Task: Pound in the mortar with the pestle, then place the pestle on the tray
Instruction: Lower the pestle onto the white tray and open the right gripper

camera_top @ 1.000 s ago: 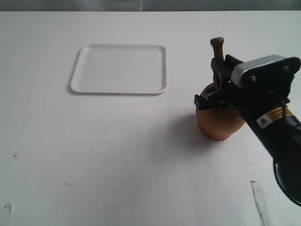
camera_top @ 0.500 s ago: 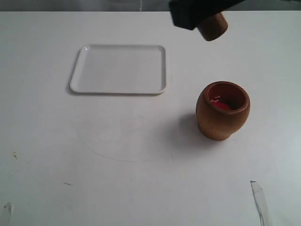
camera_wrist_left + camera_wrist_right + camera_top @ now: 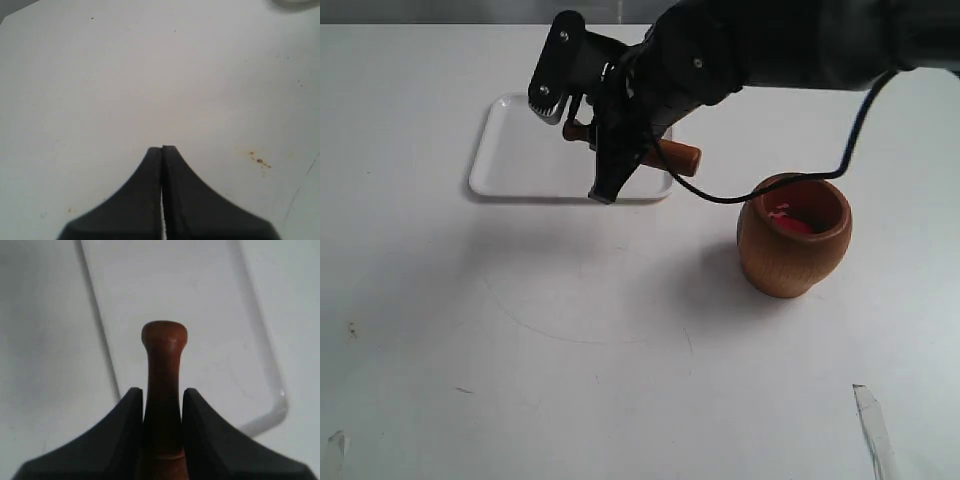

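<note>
The brown wooden mortar (image 3: 793, 240) stands right of centre, its reddish inside showing. My right gripper (image 3: 612, 150) has reached across to the white tray (image 3: 515, 155) and is shut on the pestle (image 3: 678, 157). The pestle lies nearly level above the tray's near right corner, thick end towards the mortar. In the right wrist view the fingers (image 3: 131, 412) of the right gripper (image 3: 163, 392) clamp the pestle's thin neck (image 3: 164, 365); its knob sticks out over the tray (image 3: 210, 315). My left gripper (image 3: 162, 148) is shut and empty above bare table, outside the exterior view.
The arm's black cable (image 3: 825, 172) hangs just above the mortar's rim. A clear strip (image 3: 872, 425) lies near the front right edge of the white table. Small rust-coloured specks (image 3: 257, 159) mark the table under the left gripper.
The right gripper lifted the pestle out of the mortar, rose out of sight, then swung left to the tray. The pestle went from upright to nearly level.
</note>
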Available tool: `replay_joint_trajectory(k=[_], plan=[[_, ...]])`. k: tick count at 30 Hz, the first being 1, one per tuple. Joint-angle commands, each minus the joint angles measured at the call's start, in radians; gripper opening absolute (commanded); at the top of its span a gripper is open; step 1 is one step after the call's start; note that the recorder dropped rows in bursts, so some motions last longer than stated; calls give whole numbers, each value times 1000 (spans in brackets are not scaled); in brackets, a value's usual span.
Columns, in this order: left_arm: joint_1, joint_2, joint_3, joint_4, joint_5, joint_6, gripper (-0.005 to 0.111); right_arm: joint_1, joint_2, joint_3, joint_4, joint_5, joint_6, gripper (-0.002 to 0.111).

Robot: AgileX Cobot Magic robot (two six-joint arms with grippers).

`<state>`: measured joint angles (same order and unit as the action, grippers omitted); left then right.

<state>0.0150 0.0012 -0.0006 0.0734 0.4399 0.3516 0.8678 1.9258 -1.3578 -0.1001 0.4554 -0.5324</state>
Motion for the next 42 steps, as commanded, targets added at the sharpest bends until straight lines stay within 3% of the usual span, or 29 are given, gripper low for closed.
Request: replay_joint_trajectory(k=[1,13,16,21,23,30,35,38,42], plan=[[-8,-1,1,-7,-3,-8,0,-1,91,-94,6,-33,-21,0],[-8,-1,1,-7,-3,-8,0,-10,234,-296,-17,-29,-19,2],[-8,-1,1,-7,-3,-8,0,-20,234,-296,-41,-32,-19,16],[-8,-1,1,-7,-3,-8,0,-39,234,-296,-48,-34,-5,64],[-8,-1,1,-7,-3,-8,0,-39,234,-296,-68,-40,10,69],[-8,-1,1,-7,-3,-8,0,-39,226,-296,-100,-49,29,67],[-8,-1,1,-7,-3,-8,0,-39,180,-296,-163,-24,146,66],[-8,-1,1,-7,-3,-8,0,-39,130,-296,-231,28,260,54],[-8,-1,1,-7,-3,-8,0,-39,55,-296,-284,123,316,25]])
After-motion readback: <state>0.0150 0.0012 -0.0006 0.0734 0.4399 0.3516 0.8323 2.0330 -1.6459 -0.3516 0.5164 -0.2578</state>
